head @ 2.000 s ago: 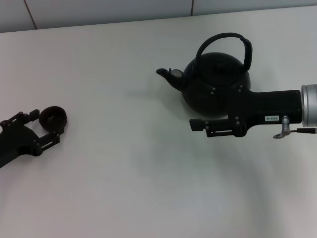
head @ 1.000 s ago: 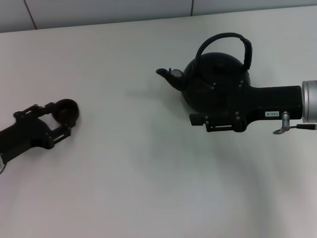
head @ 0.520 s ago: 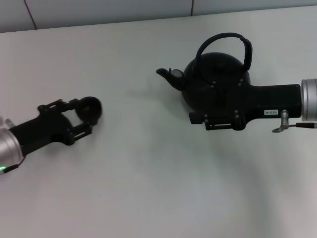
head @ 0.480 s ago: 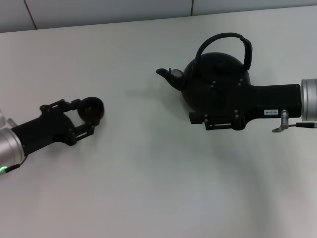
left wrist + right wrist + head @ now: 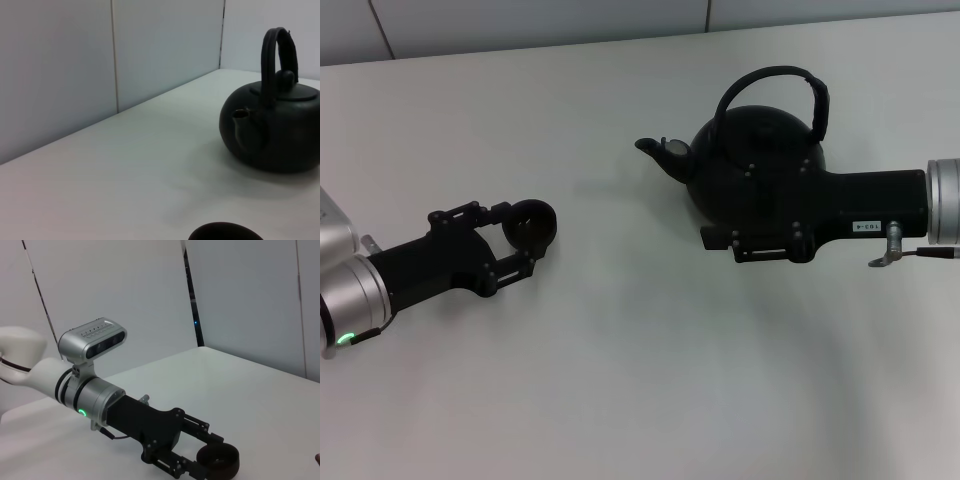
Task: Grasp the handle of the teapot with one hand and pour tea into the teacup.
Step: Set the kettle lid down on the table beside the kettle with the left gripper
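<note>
The matte-black teapot (image 5: pixel 755 165) stands on the table at the back right, its spout (image 5: pixel 655 150) pointing left and its arched handle (image 5: pixel 775 78) upright and free. My right gripper (image 5: pixel 712 240) reaches in from the right, level with the pot's lower front and below the handle. On the left, my left gripper (image 5: pixel 525 240) is shut on the small dark teacup (image 5: pixel 535 222), well left of the spout. The left wrist view shows the teapot (image 5: pixel 272 132) ahead and the teacup rim (image 5: pixel 225 233) at the frame's edge. The right wrist view shows the teacup (image 5: pixel 218 461) held between the left fingers. The tea is out of view.
The white table (image 5: pixel 640 380) stretches wide in front of and between the arms. A tiled wall (image 5: pixel 520 25) runs along its far edge behind the teapot. The left arm's silver wrist (image 5: pixel 350 300) sits at the left border.
My left gripper has carried the teacup rightward across the table toward the teapot. The right arm shifted slightly up against the pot's front early on, then stayed put.
</note>
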You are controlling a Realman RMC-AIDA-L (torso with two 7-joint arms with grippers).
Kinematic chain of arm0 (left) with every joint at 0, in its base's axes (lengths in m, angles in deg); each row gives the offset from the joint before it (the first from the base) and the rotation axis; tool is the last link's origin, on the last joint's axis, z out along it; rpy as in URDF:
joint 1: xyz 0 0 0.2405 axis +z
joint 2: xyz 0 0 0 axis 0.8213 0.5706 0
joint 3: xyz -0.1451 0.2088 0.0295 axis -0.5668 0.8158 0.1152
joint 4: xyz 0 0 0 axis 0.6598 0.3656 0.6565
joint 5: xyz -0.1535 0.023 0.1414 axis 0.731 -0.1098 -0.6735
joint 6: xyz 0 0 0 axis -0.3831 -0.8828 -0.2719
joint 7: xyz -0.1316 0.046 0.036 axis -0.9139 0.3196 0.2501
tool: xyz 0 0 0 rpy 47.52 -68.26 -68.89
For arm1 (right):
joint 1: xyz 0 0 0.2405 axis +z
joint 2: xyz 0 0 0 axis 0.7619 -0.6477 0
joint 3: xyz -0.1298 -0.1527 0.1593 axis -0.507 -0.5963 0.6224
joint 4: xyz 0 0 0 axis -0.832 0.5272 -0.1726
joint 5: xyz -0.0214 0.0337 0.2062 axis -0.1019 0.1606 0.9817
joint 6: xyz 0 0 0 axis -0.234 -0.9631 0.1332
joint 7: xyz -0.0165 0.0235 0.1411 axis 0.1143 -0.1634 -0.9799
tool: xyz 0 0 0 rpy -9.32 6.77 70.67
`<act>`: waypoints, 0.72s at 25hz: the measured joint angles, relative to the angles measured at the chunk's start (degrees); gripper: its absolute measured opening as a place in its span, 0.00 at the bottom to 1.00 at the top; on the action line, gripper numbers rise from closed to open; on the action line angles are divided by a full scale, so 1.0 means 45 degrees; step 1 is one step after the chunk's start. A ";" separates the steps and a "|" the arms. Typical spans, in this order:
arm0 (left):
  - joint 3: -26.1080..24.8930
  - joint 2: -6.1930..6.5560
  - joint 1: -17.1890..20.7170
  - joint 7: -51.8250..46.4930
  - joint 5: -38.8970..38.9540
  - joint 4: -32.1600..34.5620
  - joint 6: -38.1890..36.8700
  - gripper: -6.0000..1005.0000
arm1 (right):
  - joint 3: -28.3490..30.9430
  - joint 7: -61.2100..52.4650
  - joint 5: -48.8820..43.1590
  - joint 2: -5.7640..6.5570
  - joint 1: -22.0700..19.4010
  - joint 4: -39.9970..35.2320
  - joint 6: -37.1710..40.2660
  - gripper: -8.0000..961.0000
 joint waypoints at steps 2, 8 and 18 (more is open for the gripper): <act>0.0090 -0.0005 -0.0004 0.0000 0.0014 -0.0016 -0.0022 0.71 | 0.0000 0.0000 0.0000 0.0000 -0.0004 0.0001 0.0000 0.75; 0.0159 -0.0007 -0.0022 0.0000 0.0040 -0.0150 -0.0029 0.72 | 0.0000 0.0000 0.0000 0.0011 -0.0013 -0.0007 -0.0001 0.75; 0.0157 -0.0008 -0.0099 0.0000 0.0057 -0.0530 0.0021 0.74 | 0.0000 0.0000 -0.0001 0.0019 -0.0013 -0.0088 0.0000 0.75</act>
